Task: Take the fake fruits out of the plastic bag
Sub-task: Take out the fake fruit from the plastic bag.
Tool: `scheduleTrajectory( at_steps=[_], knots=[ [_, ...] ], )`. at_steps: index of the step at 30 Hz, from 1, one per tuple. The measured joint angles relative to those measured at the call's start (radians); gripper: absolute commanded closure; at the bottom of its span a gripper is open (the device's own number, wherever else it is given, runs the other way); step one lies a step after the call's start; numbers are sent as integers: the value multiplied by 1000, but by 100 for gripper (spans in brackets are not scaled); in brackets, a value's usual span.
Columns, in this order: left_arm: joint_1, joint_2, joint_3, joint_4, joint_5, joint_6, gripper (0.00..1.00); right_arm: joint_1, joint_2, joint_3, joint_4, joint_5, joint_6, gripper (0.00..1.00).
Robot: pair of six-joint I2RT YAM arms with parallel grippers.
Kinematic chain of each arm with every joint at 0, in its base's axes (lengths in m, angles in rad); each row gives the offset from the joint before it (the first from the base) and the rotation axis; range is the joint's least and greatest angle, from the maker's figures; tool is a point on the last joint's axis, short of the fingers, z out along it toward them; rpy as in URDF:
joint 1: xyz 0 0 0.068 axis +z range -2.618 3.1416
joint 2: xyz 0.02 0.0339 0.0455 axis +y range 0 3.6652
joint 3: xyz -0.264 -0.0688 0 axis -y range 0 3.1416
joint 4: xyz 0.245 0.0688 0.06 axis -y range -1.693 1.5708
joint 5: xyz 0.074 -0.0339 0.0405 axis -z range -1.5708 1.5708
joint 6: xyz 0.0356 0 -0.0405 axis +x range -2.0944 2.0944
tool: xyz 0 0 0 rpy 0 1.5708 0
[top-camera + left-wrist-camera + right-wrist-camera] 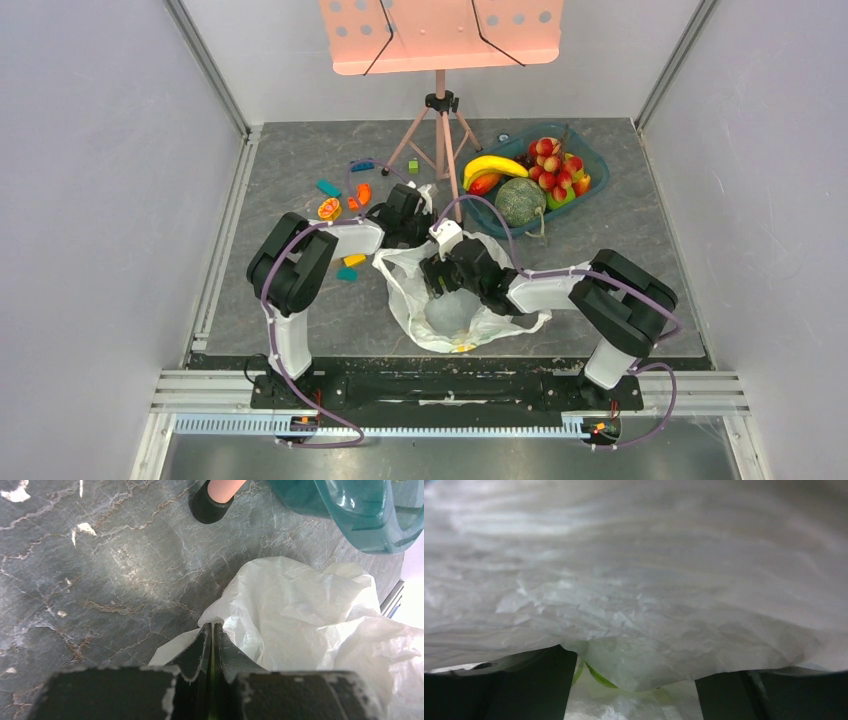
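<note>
The white plastic bag (455,320) lies crumpled mid-table, its mouth open upward. My left gripper (405,232) is shut on the bag's thin back-left edge; in the left wrist view the jaws (210,626) pinch the film of the bag (300,610). My right gripper (446,280) is inside the bag's mouth, fingers apart, with bag film (634,580) draped over them (636,680). The yellow banana bunch (492,165) and the red-pink ball cluster (553,160) lie in the teal basket (592,156) at the back right. I cannot tell what is inside the bag.
A netted melon (520,200) sits in the basket's near side. A music stand's tripod (440,140) stands just behind the bag. Small toy pieces (328,208) lie at the back left. The basket corner (360,515) and a tripod foot (210,502) show in the left wrist view.
</note>
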Motion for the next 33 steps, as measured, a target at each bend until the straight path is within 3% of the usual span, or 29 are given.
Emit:
scheduleTrajectory(
  at_steps=[4,8,19,33],
  knots=[
    [-1,0,-3,0,0,0,95,0,0,0,5,-18,-1,44],
    [-1,0,-4,0,0,-2,97,-4,-16,-10,0,-25,-3,54],
    [0,-21,-19,-19,-10,-2,98,-4,-229,-39,-170,-26,3,56],
    [18,-68,-36,-37,-46,-2,98,-4,-570,-79,-525,-53,8,56]
  ],
)
